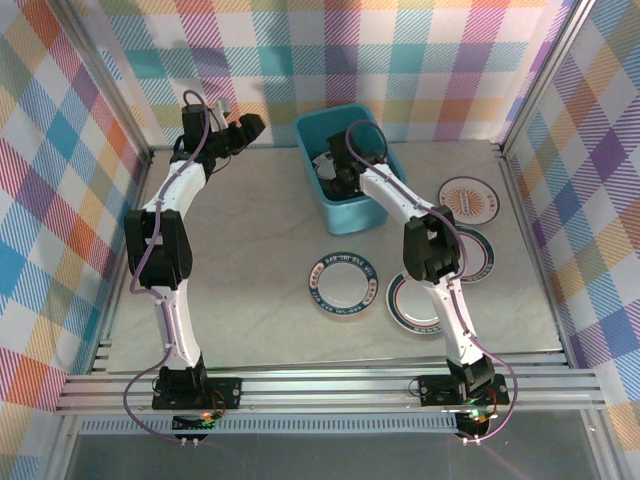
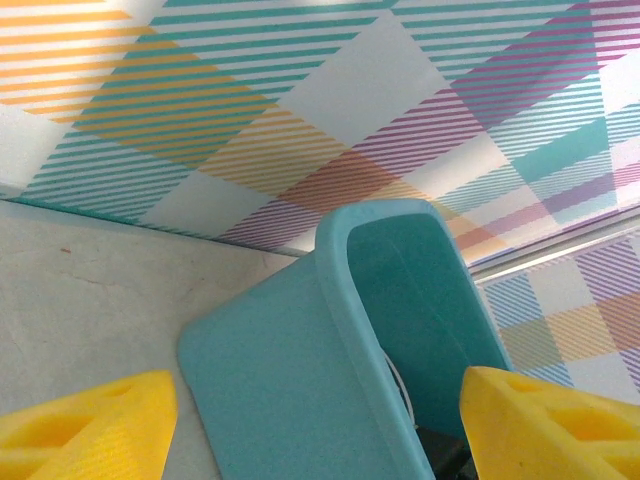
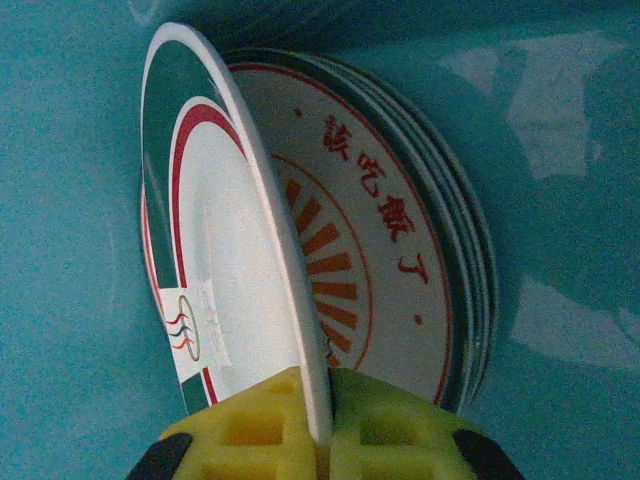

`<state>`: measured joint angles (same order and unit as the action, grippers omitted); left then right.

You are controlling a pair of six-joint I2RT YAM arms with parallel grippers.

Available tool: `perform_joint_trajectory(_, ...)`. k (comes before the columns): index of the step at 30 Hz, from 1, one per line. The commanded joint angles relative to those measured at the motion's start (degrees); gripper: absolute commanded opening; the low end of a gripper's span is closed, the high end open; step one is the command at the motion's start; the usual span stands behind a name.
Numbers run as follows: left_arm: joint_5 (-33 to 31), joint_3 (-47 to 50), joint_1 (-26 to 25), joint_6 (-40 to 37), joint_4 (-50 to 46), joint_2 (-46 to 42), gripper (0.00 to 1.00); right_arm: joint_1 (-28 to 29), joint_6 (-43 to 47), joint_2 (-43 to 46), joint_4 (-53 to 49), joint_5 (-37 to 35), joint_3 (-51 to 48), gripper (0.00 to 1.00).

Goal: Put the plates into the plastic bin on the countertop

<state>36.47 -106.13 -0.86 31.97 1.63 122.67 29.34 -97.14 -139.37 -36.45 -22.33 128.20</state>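
Plastic bin (image 3: 60,250) walls behind — right gripper (image 3: 322,440) pinches an edge-on plate (image 3: 230,270).

Inside the plastic bin (image 1: 345,215), the right arm (image 1: 397,197) covers most of the plates (image 1: 325,168), so the count's unreadable. Up close, the tilted plate (image 3: 220,270) blocks half the stack (image 3: 400,250) behind it, its lower edge out of sight.

Overhead and both close wrist views share the plastic bin (image 1: 350,213)
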Motion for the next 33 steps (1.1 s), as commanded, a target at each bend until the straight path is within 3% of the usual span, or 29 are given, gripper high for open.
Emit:
perform_joint_trajectory(1, 1.50, -1.98, 0.78, -0.17, -0.04, 1.20, 0.75, 0.19, -1.60, -2.48, 1.30, 2.20, -1.18, 0.06)
perform_joint_trajectory(9, 1.54, -2.15, 0.77, -0.30, -0.29, 1.93, 0.75, 0.19, -0.53, -2.40, 0.11, 0.97, -1.16, 0.27)
perform_joint_trajectory(19, 1.68, -1.30, 0.75, -0.33, -0.26, 1.71, 0.75, 0.10, 4.74, -0.66, 3.33, 0.64, -2.22, 0.79)
perform_joint_trajectory(21, 1.68, -0.71, 0.78, -0.33, -0.28, 1.46, 0.75, 0.09, 5.85, 0.18, 4.28, 0.45, -3.09, 0.97)
perform_joint_trajectory(33, -0.05, 5.54, 0.58, -3.67, -3.99, -2.57, 0.75, 0.01, 16.18, 9.63, 12.25, -0.60, -14.03, 0.99)
